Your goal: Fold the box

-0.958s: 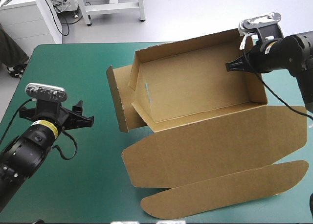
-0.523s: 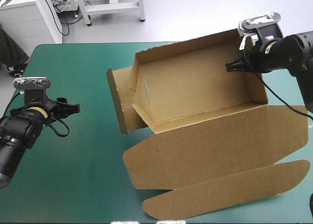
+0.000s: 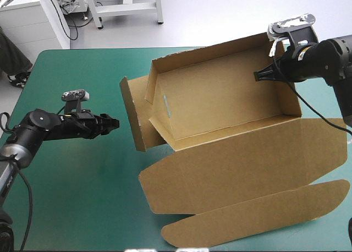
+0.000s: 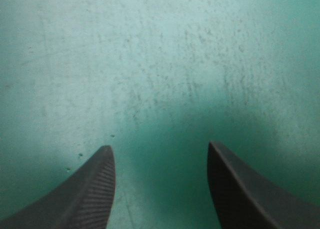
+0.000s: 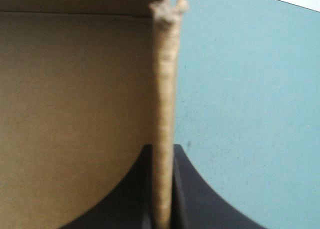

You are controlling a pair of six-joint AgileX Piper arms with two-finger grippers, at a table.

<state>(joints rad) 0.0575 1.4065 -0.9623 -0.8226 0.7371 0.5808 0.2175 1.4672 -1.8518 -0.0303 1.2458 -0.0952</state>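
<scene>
Fingers (image 4: 95,189) apart, the left gripper (image 3: 111,123) has swung to face the loose flap (image 3: 133,117) of the brown cardboard box (image 3: 220,98), ready to push it, while the right gripper (image 3: 258,74) keeps pinching the upper-right wall (image 3: 287,95).

Seen from the right wrist, the box (image 5: 161,79) wall is a blurred brown strip that covers where the right gripper (image 5: 162,151) pinches it. From above, the left gripper (image 3: 111,123) is too small to tell its fingers apart

no readable text, labels, or signs
</scene>
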